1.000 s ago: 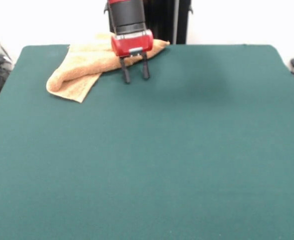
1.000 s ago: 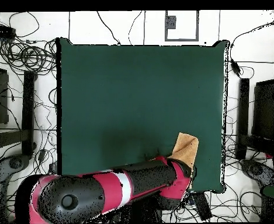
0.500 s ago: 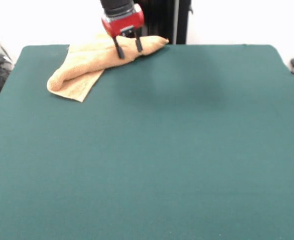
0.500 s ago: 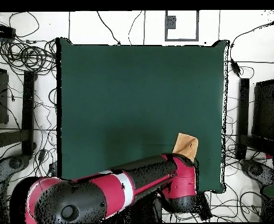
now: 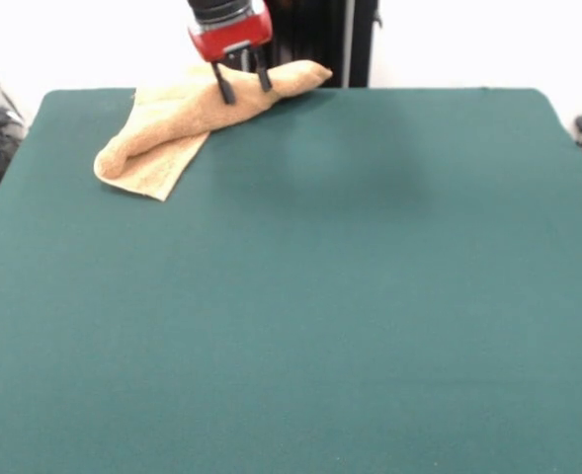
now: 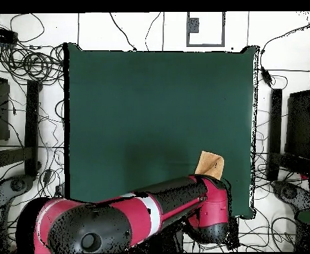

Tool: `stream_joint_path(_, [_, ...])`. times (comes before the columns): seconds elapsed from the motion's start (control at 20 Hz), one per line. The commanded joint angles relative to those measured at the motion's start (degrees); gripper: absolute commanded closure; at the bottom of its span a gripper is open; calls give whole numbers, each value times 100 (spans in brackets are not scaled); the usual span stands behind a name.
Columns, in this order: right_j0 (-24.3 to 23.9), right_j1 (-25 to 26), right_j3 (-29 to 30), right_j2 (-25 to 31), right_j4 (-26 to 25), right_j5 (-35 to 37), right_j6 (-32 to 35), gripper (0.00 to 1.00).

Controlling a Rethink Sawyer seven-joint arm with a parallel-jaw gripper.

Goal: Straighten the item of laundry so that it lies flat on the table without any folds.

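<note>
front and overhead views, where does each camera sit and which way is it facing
Front view: across the table from the robot, facing it; the gripper, open, hangs still over the bunched towel.
Overhead view: above, looking straight down; the red and black arm covers most of the towel.
Shared: table, towel, arm.

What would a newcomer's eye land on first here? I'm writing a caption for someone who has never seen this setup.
First, the orange-tan towel, bunched and folded at a far corner of the wide green table, bright against the dark cloth. Next, the red gripper, which hangs still over the towel's raised ridge with its two black fingers apart. From overhead, the bulky red and black arm covers most of the towel.
</note>
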Motion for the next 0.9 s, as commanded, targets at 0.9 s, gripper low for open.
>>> stream_joint_path(0.9, [-236,206,-640,1289,-278,522,1174,0])
